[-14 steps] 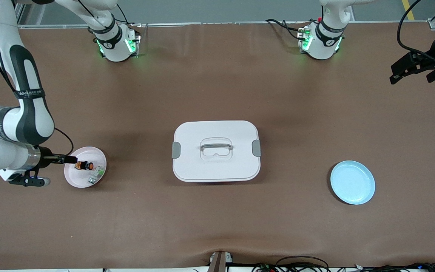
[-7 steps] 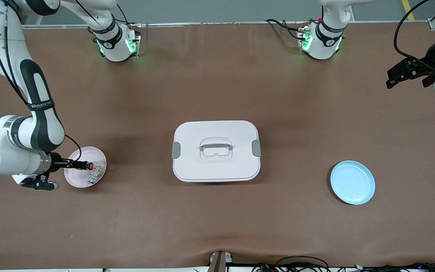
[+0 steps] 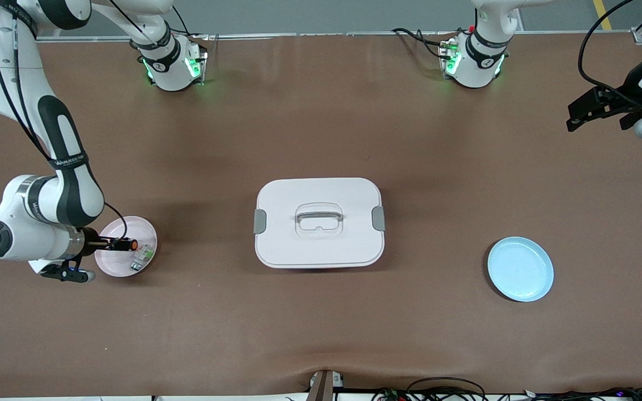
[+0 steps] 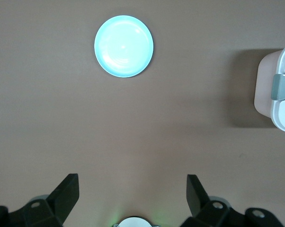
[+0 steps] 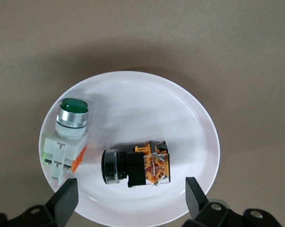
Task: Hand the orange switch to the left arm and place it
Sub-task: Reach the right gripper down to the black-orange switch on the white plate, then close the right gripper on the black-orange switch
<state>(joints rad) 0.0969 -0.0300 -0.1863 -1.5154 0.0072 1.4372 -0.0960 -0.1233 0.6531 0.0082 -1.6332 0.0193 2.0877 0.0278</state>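
Note:
The orange switch (image 3: pixel 130 244) lies on its side on a pale pink plate (image 3: pixel 121 266) at the right arm's end of the table. In the right wrist view the switch (image 5: pixel 138 167) shows a black body and an orange end. My right gripper (image 3: pixel 110 243) is low over the plate, open, with its fingers (image 5: pixel 65 200) either side of the switch and apart from it; it also shows in its own wrist view (image 5: pixel 130 198). My left gripper (image 3: pixel 597 116) is open and empty, up in the air over the left arm's end of the table; its own wrist view (image 4: pixel 132 194) shows it too. The white box (image 3: pixel 319 223) stands mid-table.
A green-and-white component (image 3: pixel 141 256) lies on the pink plate beside the switch, also in the right wrist view (image 5: pixel 67 137). An empty light blue plate (image 3: pixel 520 269) sits toward the left arm's end; the left wrist view shows it (image 4: pixel 123 46) and the box's latch side (image 4: pixel 280 87).
The right arm's gripper has come down lower over the switch. The left gripper has drifted slightly toward the table's middle.

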